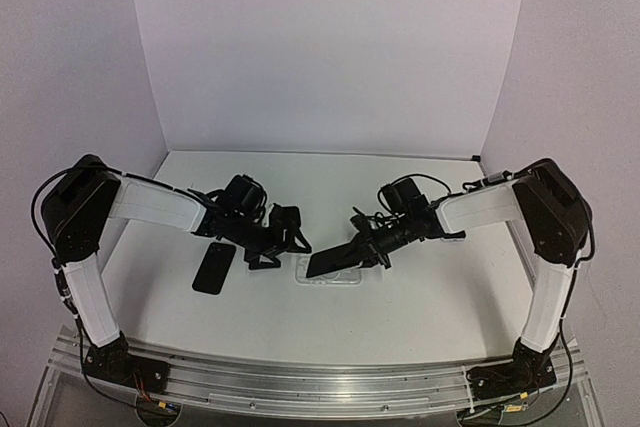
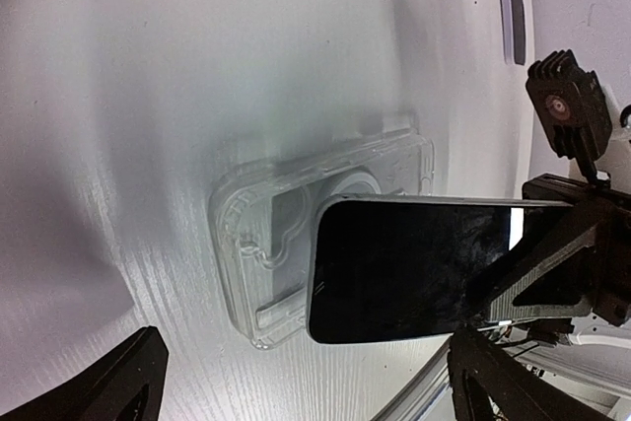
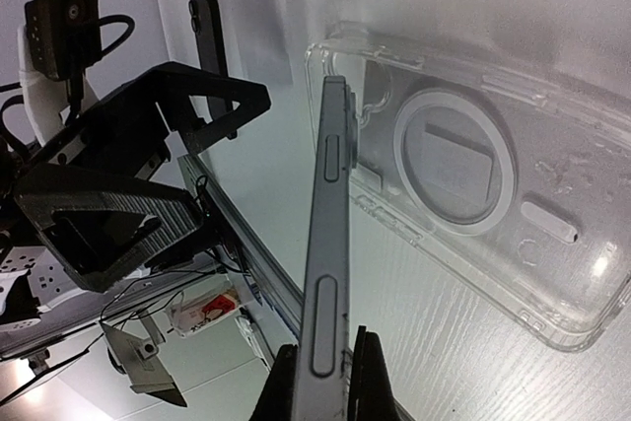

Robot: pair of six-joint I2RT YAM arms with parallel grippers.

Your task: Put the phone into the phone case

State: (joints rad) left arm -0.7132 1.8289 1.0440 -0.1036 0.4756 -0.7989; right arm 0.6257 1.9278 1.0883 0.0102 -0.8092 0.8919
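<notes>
White walls are seen behind a white wood-grain table (image 1: 420,287), on which the clear phone case (image 1: 345,277) is laid open side up near the middle, between the two arms. Nothing is held in the case; only its moulded ring and camera cut-out are seen through the plastic. The phone (image 1: 333,259) is pinched across screen and back, at its right end, by the closed right gripper (image 3: 325,342). It is held tilted over the case with its free end lowered to the left; whether that end touches the rim cannot be told with certainty. The left gripper (image 1: 282,240) is held empty, its jaws spread wide, just left of the case. A second dark slab (image 1: 213,267), possibly another phone, is seen lying flat further left. The phone is judged stiff, glassy and slippery, so a firm hold near one end is thought safest, leaving the other end free to enter. The case is judged light and springy, and likely to slide unless its rim is pinned.
</notes>
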